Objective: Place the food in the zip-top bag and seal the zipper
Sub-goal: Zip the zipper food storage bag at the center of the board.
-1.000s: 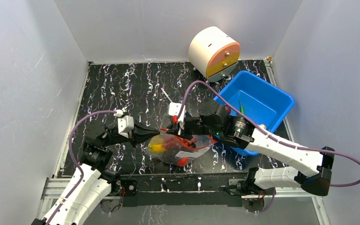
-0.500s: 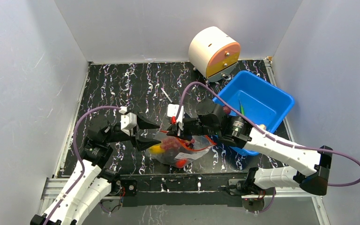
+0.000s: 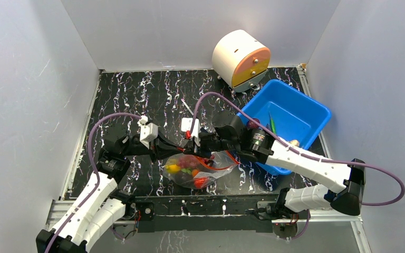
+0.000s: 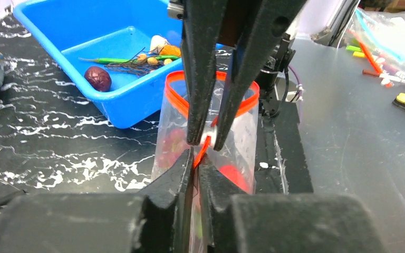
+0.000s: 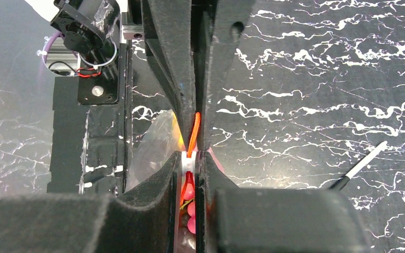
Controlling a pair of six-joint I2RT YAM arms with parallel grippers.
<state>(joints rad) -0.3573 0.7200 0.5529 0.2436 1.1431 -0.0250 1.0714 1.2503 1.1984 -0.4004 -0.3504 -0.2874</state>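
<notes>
The clear zip-top bag [image 3: 205,169] hangs near the table's front edge. Inside it is the food: a yellow banana [image 3: 173,168], dark grapes [image 3: 190,161] and a red fruit [image 3: 200,182]. My left gripper [image 4: 196,158] is shut on the red-orange zipper [image 4: 202,150] at the bag's left end. My right gripper [image 5: 189,157] faces it tip to tip, shut on the zipper's white slider [image 5: 188,162]. From above, the left gripper [image 3: 175,151] and the right gripper [image 3: 198,145] meet over the bag. Behind the right fingers the zipper [image 4: 176,95] still gapes in a loop.
A blue bin [image 3: 312,113] stands to the right of the bag and holds a dark red fruit [image 4: 97,78] and green stalks. A white and orange drum [image 3: 241,58] sits at the back. A thin pen [image 3: 187,107] lies mid-table. Grey walls enclose three sides.
The left gripper opened and closed on the zipper strip just before the right gripper. The right arm crept left, still clamped.
</notes>
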